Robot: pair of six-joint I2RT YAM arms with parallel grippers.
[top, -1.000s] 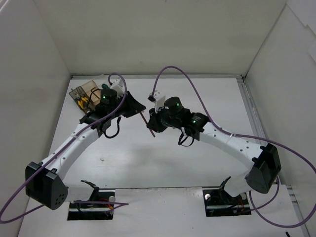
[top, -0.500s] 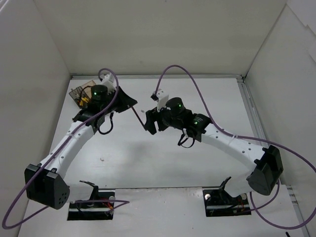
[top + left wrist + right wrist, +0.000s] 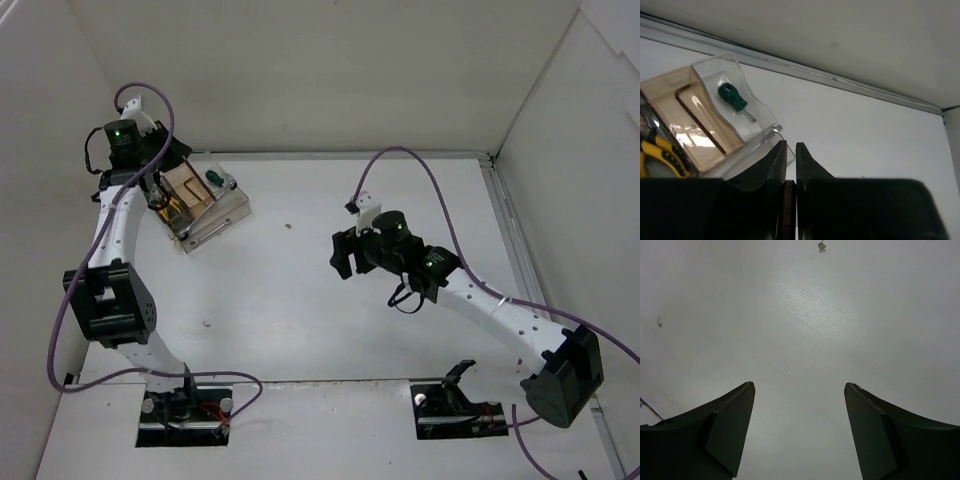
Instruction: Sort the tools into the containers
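Organiser tray: clear, glossy plastic, partly tan-tinted. Screwdriver handle: smooth green plastic. Bench: matt white, finely ridged.

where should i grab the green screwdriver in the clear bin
Take the screwdriver by its stubby green handle, coming straight down from above: it lies flat in the clear compartment, whose walls block a side approach, and its shaft is thin.

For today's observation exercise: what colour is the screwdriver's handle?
Green; the screwdriver handle shows best in the left wrist view.
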